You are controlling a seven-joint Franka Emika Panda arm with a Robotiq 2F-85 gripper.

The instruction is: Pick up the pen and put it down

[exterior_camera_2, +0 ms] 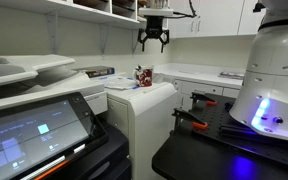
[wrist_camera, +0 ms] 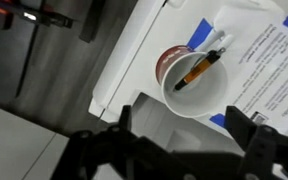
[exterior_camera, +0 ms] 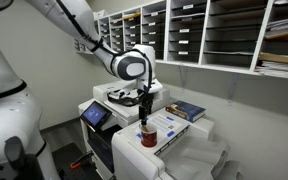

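A small white-and-red cup point(wrist_camera: 196, 80) stands on the white printer top point(wrist_camera: 134, 70), and it shows in both exterior views point(exterior_camera: 147, 136) point(exterior_camera_2: 144, 76). Inside it leans one slim stick: an orange-brown pen with a dark tip point(wrist_camera: 196, 71). I cannot make out a blue pen in any view. My gripper point(wrist_camera: 189, 135) is open and empty. It hangs straight above the cup, close over it in one exterior view point(exterior_camera: 144, 102) and clearly above it in another point(exterior_camera_2: 153, 42).
A printed sheet point(wrist_camera: 269, 70) lies on the printer top right next to the cup. Wall shelves with paper stacks point(exterior_camera: 204, 35) run behind. A printer with a touch screen point(exterior_camera_2: 34, 125) and the robot base point(exterior_camera_2: 274, 70) flank the work area.
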